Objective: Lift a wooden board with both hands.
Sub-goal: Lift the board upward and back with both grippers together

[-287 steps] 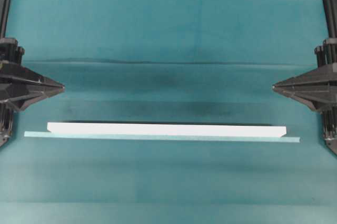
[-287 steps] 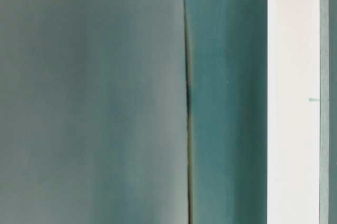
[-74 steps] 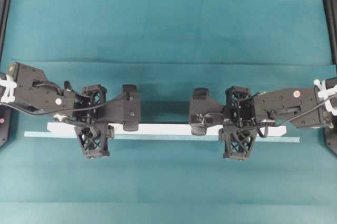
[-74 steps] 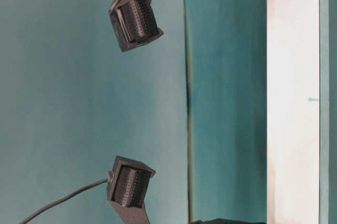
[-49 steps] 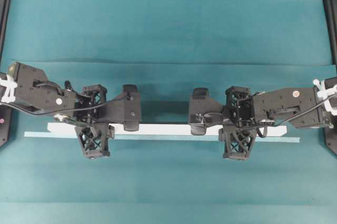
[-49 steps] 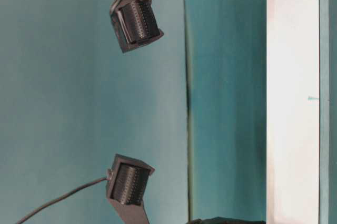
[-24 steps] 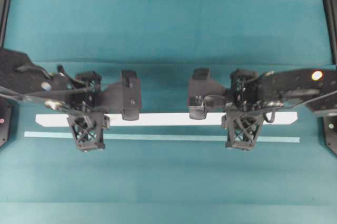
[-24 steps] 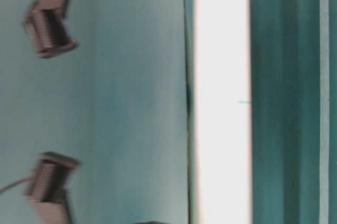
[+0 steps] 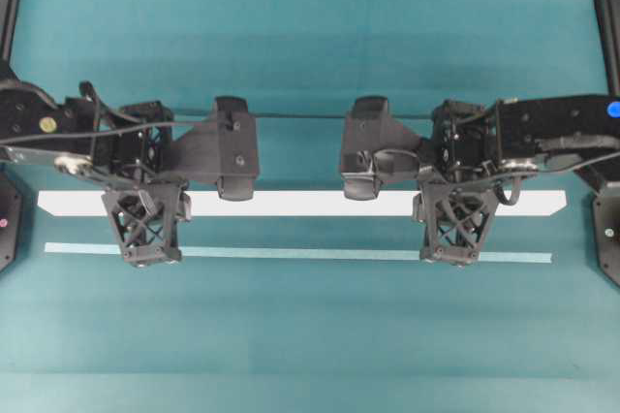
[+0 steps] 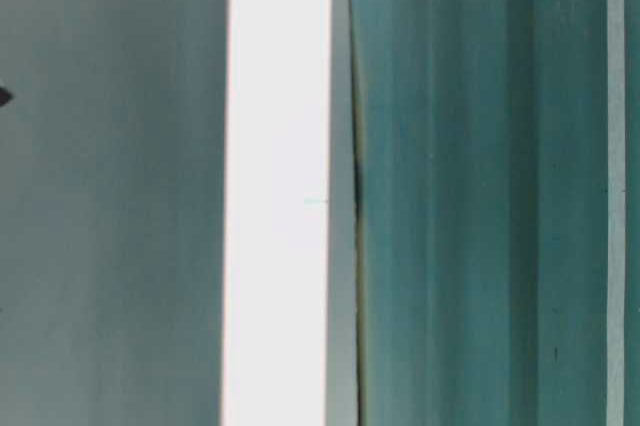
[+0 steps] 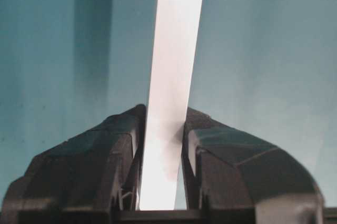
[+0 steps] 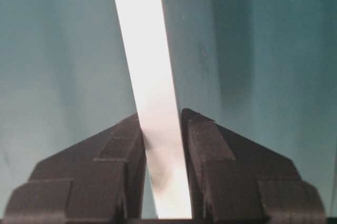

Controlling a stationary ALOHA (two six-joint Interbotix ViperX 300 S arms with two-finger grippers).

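Both hands are closed on the wooden board (image 9: 300,203), the left hand (image 11: 162,142) and right hand (image 12: 160,129) each pinching its narrow width, and it appears held above the bench (image 9: 310,54), apart from the teal strip (image 9: 300,254). If one arm rises faster, the board could tilt and slide from a grip

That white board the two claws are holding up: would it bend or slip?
The wooden board looks straight between the left gripper and right gripper, so probably stiff. Its smooth faces might slide, though both grippers clamp it squarely. It seems fairly light for its length.
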